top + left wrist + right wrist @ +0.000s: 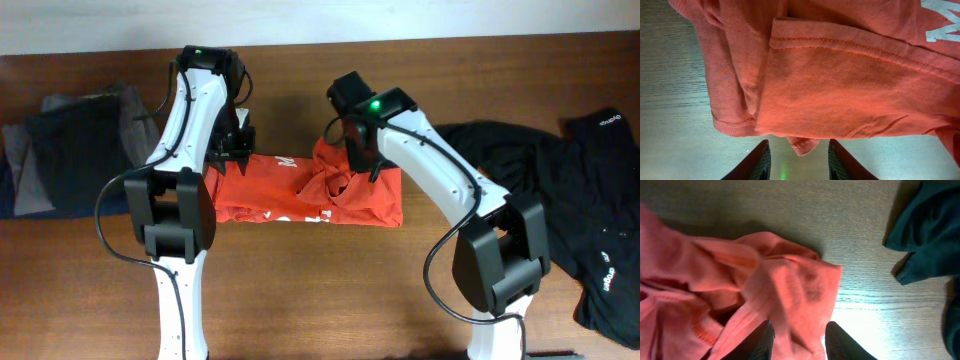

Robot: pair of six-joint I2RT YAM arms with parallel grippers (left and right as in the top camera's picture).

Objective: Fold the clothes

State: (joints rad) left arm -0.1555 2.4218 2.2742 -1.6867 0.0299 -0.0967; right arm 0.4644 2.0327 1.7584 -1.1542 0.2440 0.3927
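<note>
1. Closest in, under the right gripper (799, 332): a bunched lump of the orange-red T-shirt (785, 285) running up between parted fingers. Cannot tell whether pinched or let go.
2. Just ahead of the left gripper (799, 160): the shirt's folded hem and sleeve edge, lying flat. Fingers apart, bare table (675, 150) between them, grasping nothing.
3. Farther out, seen from overhead: lying across the table between the two arms, long axis running left to right, left half smooth, right half rumpled. Probably a job for the right arm, the nearer one to the lump.
4. Farthest: a black shirt (560, 190) spread at the right edge, and dark folded cloth (70, 150) at the left edge, both well apart from the grippers.
</note>
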